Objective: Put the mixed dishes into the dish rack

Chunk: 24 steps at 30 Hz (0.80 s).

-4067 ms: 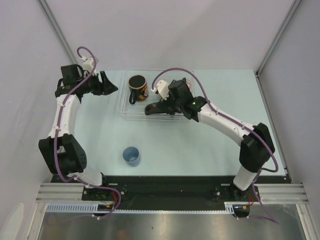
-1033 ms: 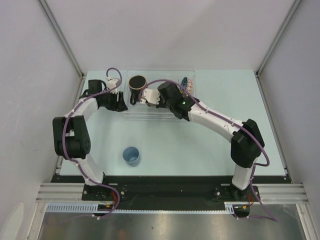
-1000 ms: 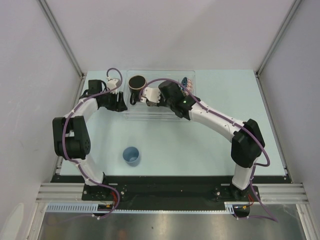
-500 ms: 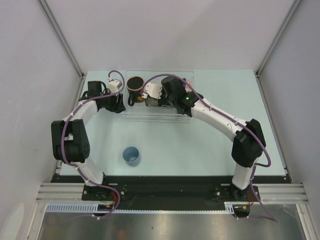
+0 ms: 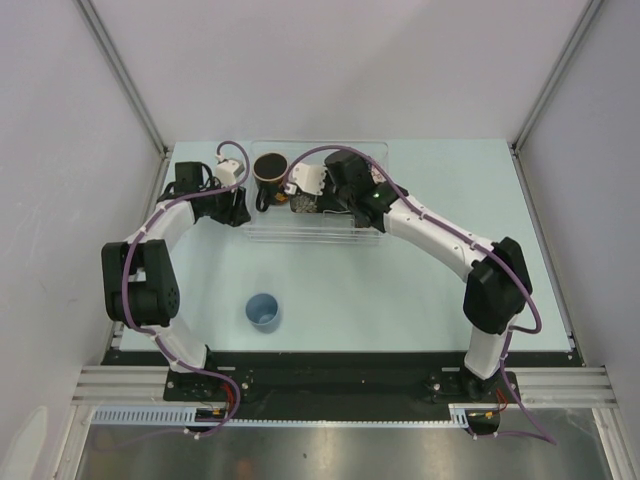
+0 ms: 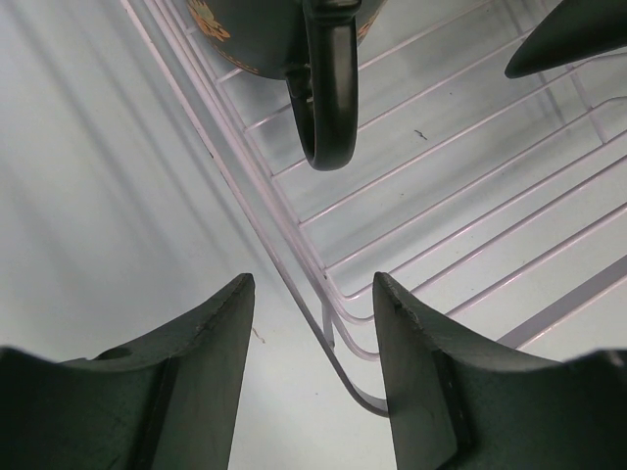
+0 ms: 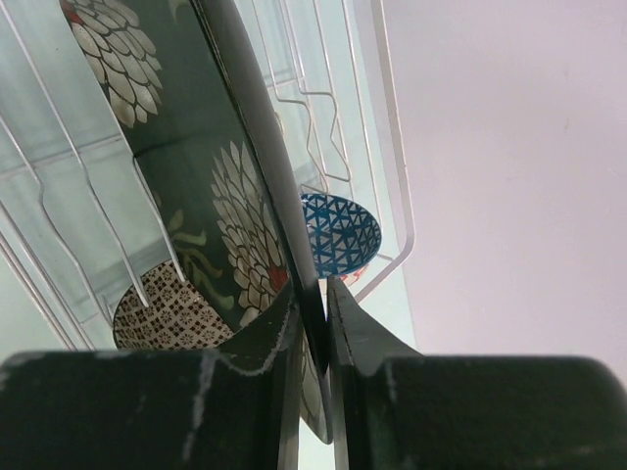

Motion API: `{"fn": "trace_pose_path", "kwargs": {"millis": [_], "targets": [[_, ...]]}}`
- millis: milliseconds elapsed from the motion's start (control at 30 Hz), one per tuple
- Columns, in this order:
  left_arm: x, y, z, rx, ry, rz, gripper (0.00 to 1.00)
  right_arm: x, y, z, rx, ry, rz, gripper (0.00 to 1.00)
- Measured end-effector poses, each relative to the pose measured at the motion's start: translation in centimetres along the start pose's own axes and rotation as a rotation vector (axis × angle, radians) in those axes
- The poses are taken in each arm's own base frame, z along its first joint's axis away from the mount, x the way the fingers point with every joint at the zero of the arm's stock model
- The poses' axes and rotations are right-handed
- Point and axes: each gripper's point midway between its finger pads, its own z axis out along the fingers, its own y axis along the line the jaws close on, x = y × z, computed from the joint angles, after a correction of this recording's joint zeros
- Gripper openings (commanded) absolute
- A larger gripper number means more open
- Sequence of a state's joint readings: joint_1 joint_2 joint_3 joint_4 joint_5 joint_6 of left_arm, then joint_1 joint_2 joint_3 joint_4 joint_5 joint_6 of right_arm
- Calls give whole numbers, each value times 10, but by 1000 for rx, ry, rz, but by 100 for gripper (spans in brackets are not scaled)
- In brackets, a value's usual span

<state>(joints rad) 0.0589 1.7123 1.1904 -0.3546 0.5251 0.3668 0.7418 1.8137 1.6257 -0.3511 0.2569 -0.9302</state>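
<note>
right hand holds the flower plate up on its edge in the rack

the right gripper (image 7: 312, 299) is pinched tight on the rim of the black floral square plate (image 7: 235, 215), which stands on its edge among the ribs of the clear dish rack (image 5: 330, 228). the blue patterned bowl (image 7: 339, 231) and the beige patterned bowl (image 7: 172, 311) lie in the rack close by the plate. the black-inside dark mug (image 5: 271, 169) sits at the rack's left end. the left gripper (image 6: 312, 338) is half open with nothing in it, at the rack's corner near the mug's handle. the small light-blue cup (image 5: 263, 311) stands alone on the table (image 5: 420, 280), well apart from the rack.
</note>
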Motion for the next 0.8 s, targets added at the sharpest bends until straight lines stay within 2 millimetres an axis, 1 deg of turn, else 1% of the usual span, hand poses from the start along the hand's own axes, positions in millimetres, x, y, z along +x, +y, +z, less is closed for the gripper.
{"fn": "trace_pose_path", "kwargs": {"millis": [167, 300, 467, 700, 800], "targets": [[0, 0, 0, 0, 0, 0, 57, -6, 2, -3, 12, 7, -46, 0], [0, 0, 0, 0, 0, 0, 57, -12, -1, -7, 43, 4, -67, 0], [0, 0, 0, 0, 0, 0, 57, -12, 0, -16, 102, -11, -97, 0], [0, 0, 0, -1, 0, -1, 57, -9, 10, -10, 151, -16, -120, 0], [0, 0, 0, -1, 1, -1, 57, -12, 11, -9, 176, -25, -149, 0]]}}
